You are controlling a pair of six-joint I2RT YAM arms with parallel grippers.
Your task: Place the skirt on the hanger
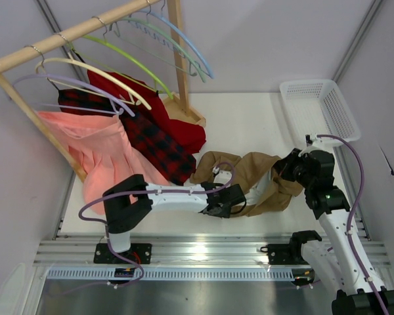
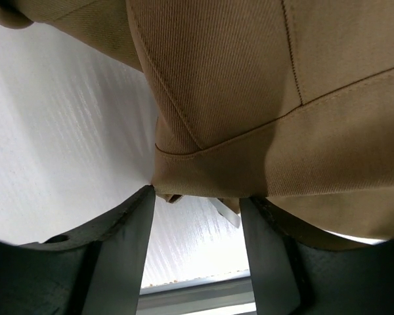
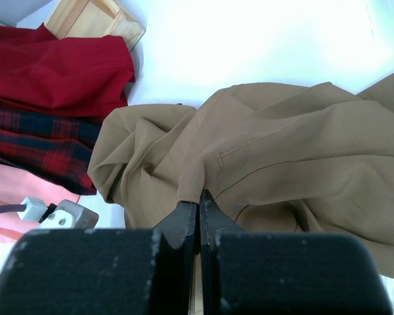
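The skirt (image 1: 253, 164) lies crumpled on the bench (image 1: 249, 118) at the centre of the top view, long axis left to right, and the hanger (image 1: 163, 33) hangs well apart at upper left. My right gripper (image 3: 198, 200) is pressed together on a fold at the skirt's right end. My left gripper (image 2: 197, 197) is spread at its left end, a stitched hem just at its mouth, so I judge the left must close next. I read no brand, label or writing.
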